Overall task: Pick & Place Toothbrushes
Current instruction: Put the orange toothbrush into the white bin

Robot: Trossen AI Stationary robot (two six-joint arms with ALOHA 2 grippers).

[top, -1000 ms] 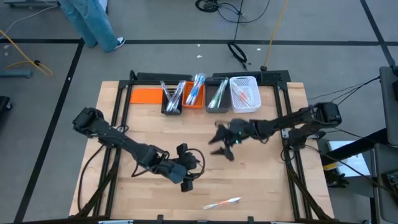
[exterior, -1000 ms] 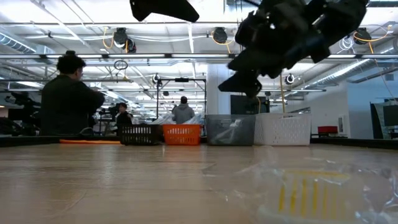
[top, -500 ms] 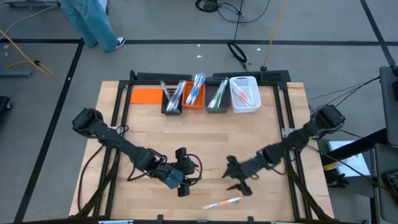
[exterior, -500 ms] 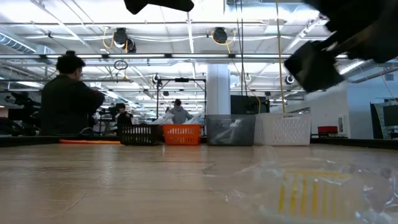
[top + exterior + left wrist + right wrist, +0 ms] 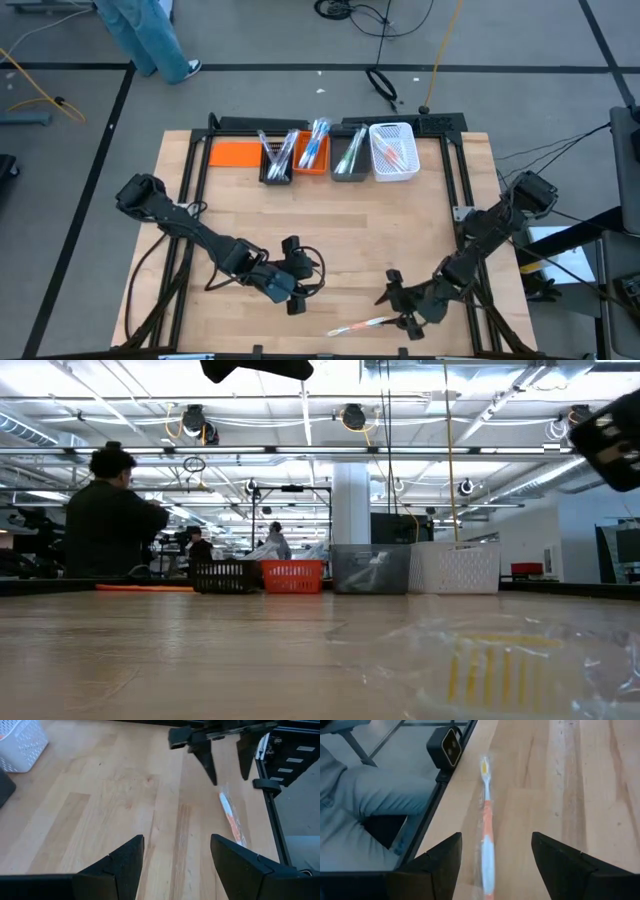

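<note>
A thin orange-and-white toothbrush in a clear wrapper (image 5: 358, 326) lies on the pale wooden worktop (image 5: 330, 220) near its front edge. The right hand (image 5: 398, 308) hovers at about its two o'clock, fingers spread wide, holding nothing. The left hand (image 5: 292, 275) waits at its ten o'clock, open and empty.

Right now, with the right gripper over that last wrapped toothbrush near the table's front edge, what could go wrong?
1. The wrapped orange-and-white toothbrush lies close to the wooden table's front edge; a nudge from the open right gripper might push it off.
2. Its shiny clear wrapper looks slippery, and the brush lies flat, so the fingers may close on film alone.
3. The open left gripper waits nearby; a wide swing toward the bins could bring the arms close.
</note>
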